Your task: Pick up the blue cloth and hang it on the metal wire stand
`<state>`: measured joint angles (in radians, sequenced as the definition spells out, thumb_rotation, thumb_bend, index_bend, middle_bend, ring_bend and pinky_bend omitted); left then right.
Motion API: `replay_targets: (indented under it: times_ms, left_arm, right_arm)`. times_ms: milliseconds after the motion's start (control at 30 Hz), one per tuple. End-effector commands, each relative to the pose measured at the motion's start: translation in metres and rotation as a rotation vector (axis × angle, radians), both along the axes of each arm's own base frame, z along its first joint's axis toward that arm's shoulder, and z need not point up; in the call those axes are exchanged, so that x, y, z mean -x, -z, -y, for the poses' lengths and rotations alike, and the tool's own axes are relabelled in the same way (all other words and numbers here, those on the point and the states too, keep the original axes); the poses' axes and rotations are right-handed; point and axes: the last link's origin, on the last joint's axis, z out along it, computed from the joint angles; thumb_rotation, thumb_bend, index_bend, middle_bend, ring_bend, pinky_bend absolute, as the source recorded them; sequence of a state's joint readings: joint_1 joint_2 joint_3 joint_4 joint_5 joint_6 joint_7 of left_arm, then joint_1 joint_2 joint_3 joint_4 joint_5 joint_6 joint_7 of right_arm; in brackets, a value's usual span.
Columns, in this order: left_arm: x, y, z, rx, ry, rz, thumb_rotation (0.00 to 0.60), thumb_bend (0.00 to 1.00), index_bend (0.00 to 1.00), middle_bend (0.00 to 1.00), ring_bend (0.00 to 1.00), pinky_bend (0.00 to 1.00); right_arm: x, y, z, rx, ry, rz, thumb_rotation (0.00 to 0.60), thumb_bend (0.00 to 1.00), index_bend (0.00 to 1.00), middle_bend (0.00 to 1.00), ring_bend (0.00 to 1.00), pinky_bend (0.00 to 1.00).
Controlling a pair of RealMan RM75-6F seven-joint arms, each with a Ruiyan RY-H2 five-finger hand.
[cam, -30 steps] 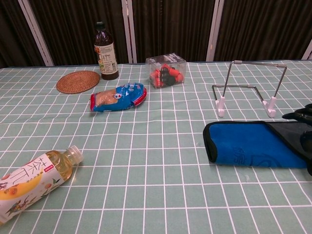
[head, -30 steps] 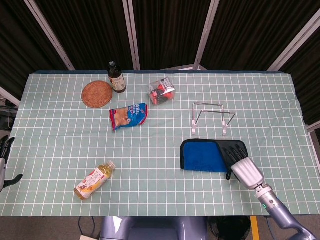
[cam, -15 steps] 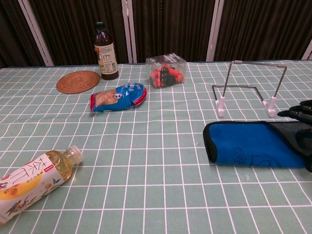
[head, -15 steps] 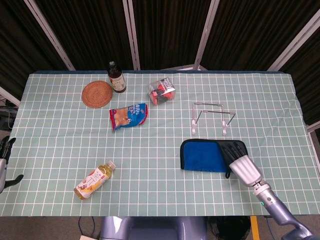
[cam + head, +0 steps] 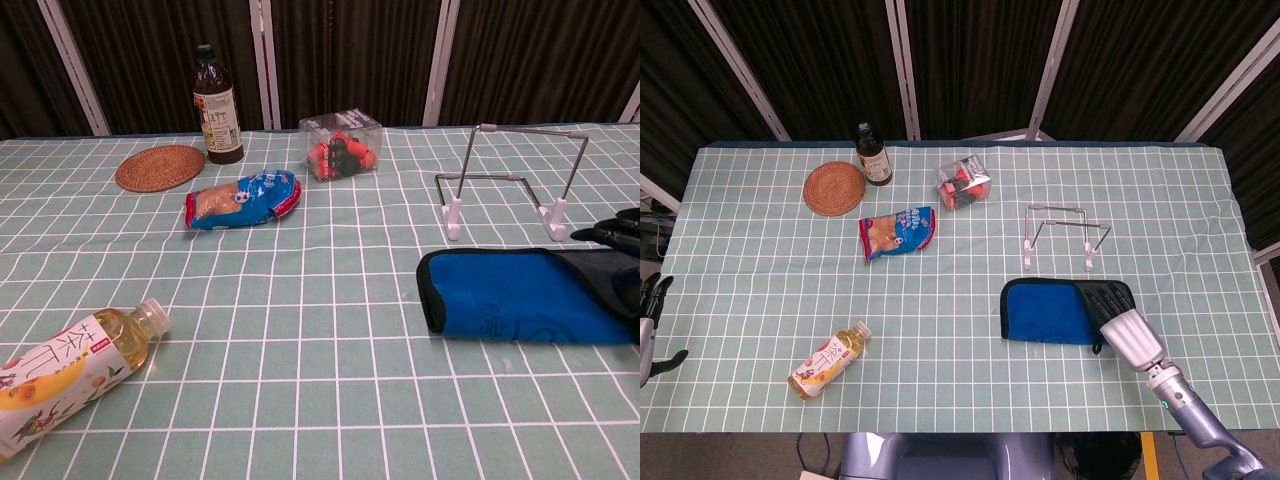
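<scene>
My right hand [image 5: 1118,318] rests flat on the blue cloth [image 5: 1045,311], fingers spread, grasping nothing yet, because the cloth's right end offers a pinch.

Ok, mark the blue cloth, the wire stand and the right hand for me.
blue cloth [image 5: 1040,312], head view, middle of the blue face.
wire stand [image 5: 528,129], chest view, top bar.
right hand [image 5: 1118,318], head view, back of the hand.
</scene>
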<state>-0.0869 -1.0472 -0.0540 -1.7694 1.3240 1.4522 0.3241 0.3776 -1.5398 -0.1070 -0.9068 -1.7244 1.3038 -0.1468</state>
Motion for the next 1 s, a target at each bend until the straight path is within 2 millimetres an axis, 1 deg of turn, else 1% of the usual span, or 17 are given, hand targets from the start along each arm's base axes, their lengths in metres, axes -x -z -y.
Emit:
replay_targets:
  times_ms: [33, 367, 567, 667, 800, 933, 1000]
  left_arm:
    - [0.000, 0.000, 0.000, 0.002, 0.001, 0.000, 0.600, 0.00, 0.00, 0.00, 0.00, 0.00]
    - [0.000, 0.002, 0.000, 0.008, 0.000, 0.001, 0.600, 0.00, 0.00, 0.00, 0.00, 0.00]
    - [0.000, 0.002, 0.000, 0.010, -0.001, 0.007, 0.600, 0.00, 0.00, 0.00, 0.00, 0.00]
    - [0.002, 0.002, -0.001, 0.020, -0.010, 0.023, 0.600, 0.00, 0.00, 0.00, 0.00, 0.00]
    - [0.002, 0.001, -0.001, 0.023, -0.010, 0.029, 0.600, 0.00, 0.00, 0.00, 0.00, 0.00]
    - [0.002, 0.001, -0.001, 0.020, -0.005, 0.029, 0.600, 0.00, 0.00, 0.00, 0.00, 0.00]
    - [0.001, 0.001, 0.000, 0.020, -0.005, 0.028, 0.600, 0.00, 0.00, 0.00, 0.00, 0.00]
  right_arm:
    - [0.001, 0.001, -0.001, -0.005, 0.002, 0.002, 0.600, 0.39, 0.54, 0.02, 0.00, 0.00]
    - [0.002, 0.002, 0.001, 0.007, 0.007, 0.047, 0.600, 0.43, 0.60, 0.05, 0.00, 0.00]
    - [-0.001, -0.001, 0.006, 0.023, 0.085, 0.175, 0.600, 0.45, 0.62, 0.07, 0.00, 0.00]
    - [-0.003, -0.010, 0.018, 0.057, 0.193, 0.323, 0.600, 0.45, 0.63, 0.08, 0.00, 0.00]
    - [-0.005, -0.019, 0.033, 0.074, 0.319, 0.456, 0.600, 0.45, 0.63, 0.08, 0.00, 0.00]
    - [-0.004, -0.025, 0.043, 0.094, 0.403, 0.527, 0.600, 0.45, 0.63, 0.08, 0.00, 0.00]
    - [0.003, -0.028, 0.053, 0.116, 0.496, 0.570, 0.600, 0.45, 0.63, 0.08, 0.00, 0.00]
